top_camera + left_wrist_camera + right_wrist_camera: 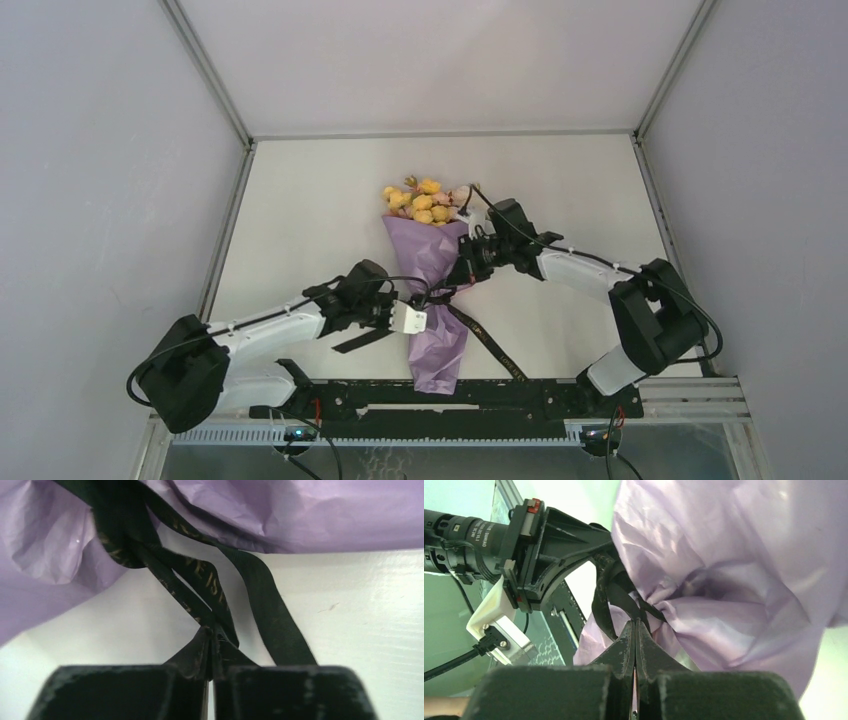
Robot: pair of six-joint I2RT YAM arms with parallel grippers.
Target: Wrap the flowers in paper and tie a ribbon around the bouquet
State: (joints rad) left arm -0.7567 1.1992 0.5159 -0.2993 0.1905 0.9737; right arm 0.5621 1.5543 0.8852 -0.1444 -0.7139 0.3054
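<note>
Left wrist view: the left gripper (212, 639) fills the bottom edge, jaws pinched shut on a fold of the ribbon (270, 610) at centre frame. The strands are led up-left over the lilac paper (300, 515). A pull from here would likely cinch the tie. Bare table (360, 630) is seen at right.

Right wrist view: the right gripper (636, 630) sits bottom centre, jaws closed on ribbon strands right at the gathered waist of the paper, probably as the counter-hold for the knot. The left arm (554, 550), with its camera, is seen upper left, close by.

Top view: the bouquet (437, 300) is laid mid-frame, flowers (420, 203) at the upper end, narrow end toward the bases. The left arm is reached in low from lower left, the right arm (580, 270) bent in from the right. Both wrists are brought together at the waist. A loose ribbon tail is trailed to lower right. Wrap is judged done, tie in progress.
</note>
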